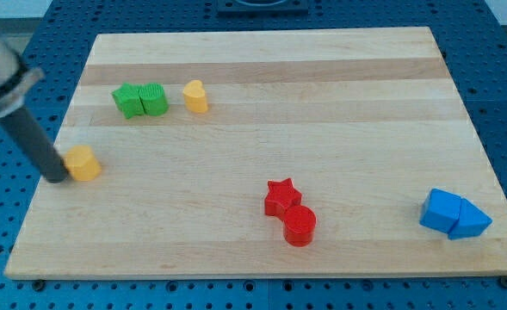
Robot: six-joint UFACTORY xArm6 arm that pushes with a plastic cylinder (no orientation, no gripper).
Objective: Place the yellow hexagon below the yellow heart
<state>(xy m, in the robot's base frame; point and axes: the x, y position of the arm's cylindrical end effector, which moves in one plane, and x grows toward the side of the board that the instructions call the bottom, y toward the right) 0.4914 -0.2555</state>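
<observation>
The small yellow hexagon block (83,163) looks like moulded plastic with a flat top and faceted sides; it sits upright near the left edge of the pale wooden board (322,112), about halfway between the board's top-left and bottom-left corners. The arm has no jaws: it ends in a straight dark rod, and my tip (55,178) rests on the board at the left edge, against or just beside the hexagon's left side; it grips nothing, and whether it actually touches cannot be settled from this view. The small yellow heart block (195,96) stands toward the top edge, to the right of the hexagon and well apart from it. Just left of the heart, near the top-left corner region, two green blocks (139,100) sit touching each other; shapes unclear. In the lower middle of the board a red star block (281,196) touches a red cylinder block (299,226), the cylinder nearer the bottom edge. Near the bottom-right corner a blue block (441,210) and a blue triangular block (470,220) sit pressed together.
</observation>
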